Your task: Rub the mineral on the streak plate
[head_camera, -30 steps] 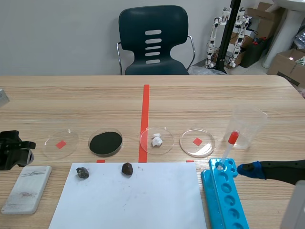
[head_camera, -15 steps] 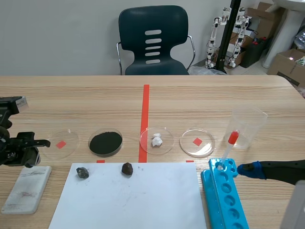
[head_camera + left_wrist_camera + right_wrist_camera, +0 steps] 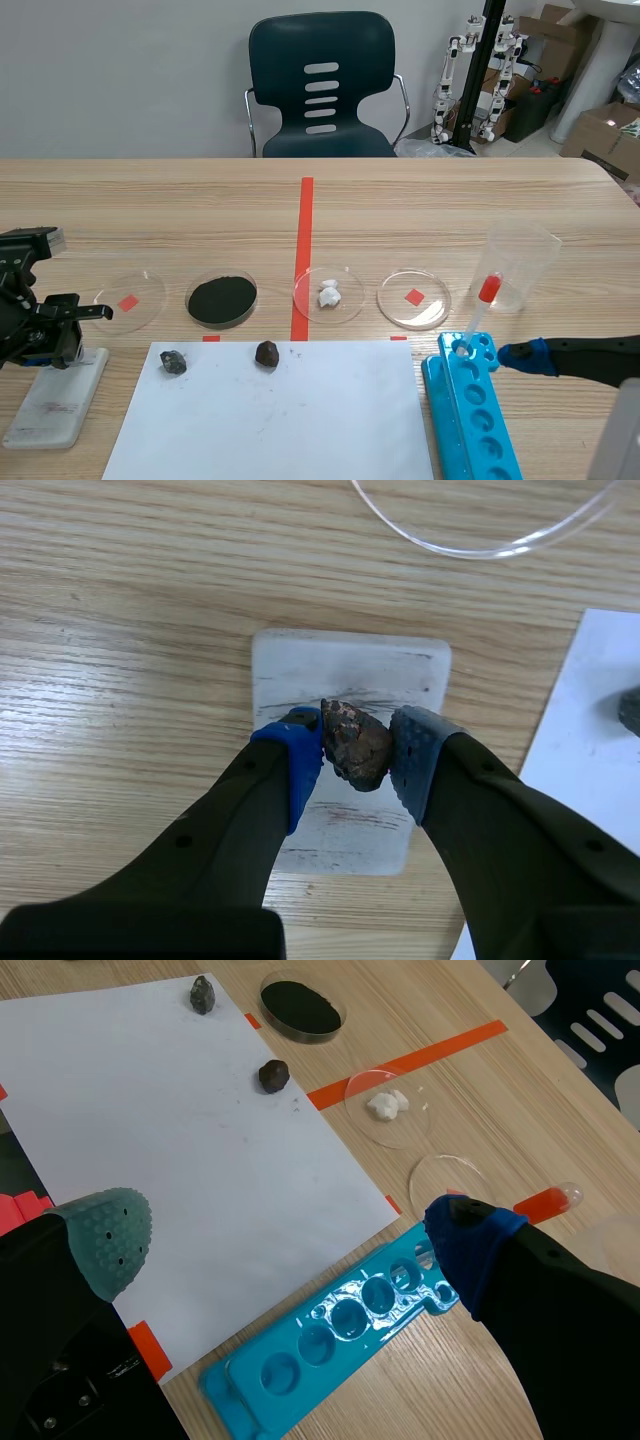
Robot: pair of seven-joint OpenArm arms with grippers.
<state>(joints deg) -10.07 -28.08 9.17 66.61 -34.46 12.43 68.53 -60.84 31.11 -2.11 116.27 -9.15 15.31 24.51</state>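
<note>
Scene view: the left gripper point(image 3: 72, 330) hangs over the streak plate point(image 3: 52, 402) at 9 o'clock of the paper sheet point(image 3: 290, 420), with a dish of black powder point(image 3: 221, 299) at the sheet's 11 o'clock; left wrist view: its fingers clamp the mineral point(image 3: 353, 743) over the plate; right wrist view: the right gripper point(image 3: 285, 1235) is spread wide, holding nothing, with the blue well tray point(image 3: 330, 1345) between its fingers.

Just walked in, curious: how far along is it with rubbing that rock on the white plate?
Done: the left claw has gripped the mineral. In hand: it holds it over the streak plate, which bears faint dark streaks. Left: more rubbing, maybe; contact unclear.
</note>
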